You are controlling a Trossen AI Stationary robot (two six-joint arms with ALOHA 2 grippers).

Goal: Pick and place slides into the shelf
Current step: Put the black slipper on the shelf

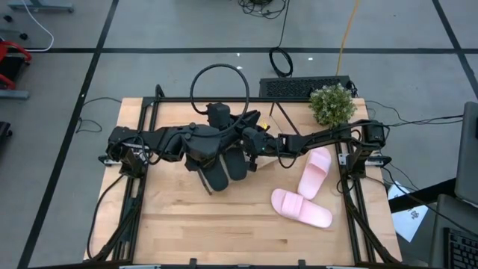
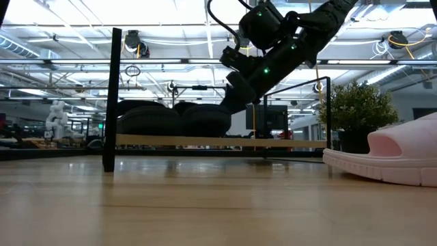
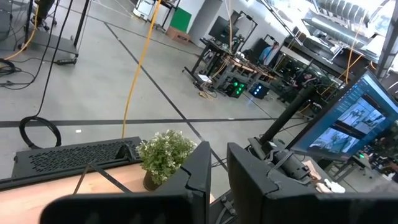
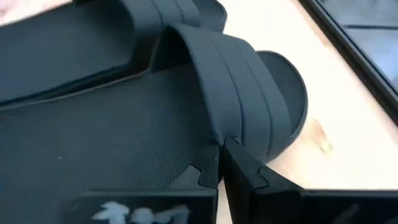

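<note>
Two black slides [image 2: 171, 119] lie side by side, soles down, on the shelf's wooden board [image 2: 205, 141]; from above they show at the table's middle [image 1: 224, 168]. My right gripper [image 4: 222, 149] is shut and reaches in from the right, slanting down, with its tips at the nearer black slide [image 4: 124, 143]. Two pink slides [image 1: 314, 172] [image 1: 300, 208] lie on the tabletop at the right. My left gripper [image 3: 219, 180] hangs high above the shelf and points level toward the far right. It stands open by a narrow gap with nothing in it. My right gripper's shut fingertips [image 4: 233, 158] meet the black slide at the foot of its strap [image 4: 217, 127], where the strap joins the sole's side. They come from the table's right, slanting down. The slide lies flat on the shelf board. I cannot tell whether it is only touched or pushed.
A potted plant [image 1: 332, 104] stands at the table's far right corner. A black perforated panel [image 1: 302, 87] and a cable loop [image 1: 219, 86] lie at the far edge. The shelf's black posts [image 2: 113, 99] rise at its ends. The near left tabletop [image 1: 179, 224] is bare wood.
</note>
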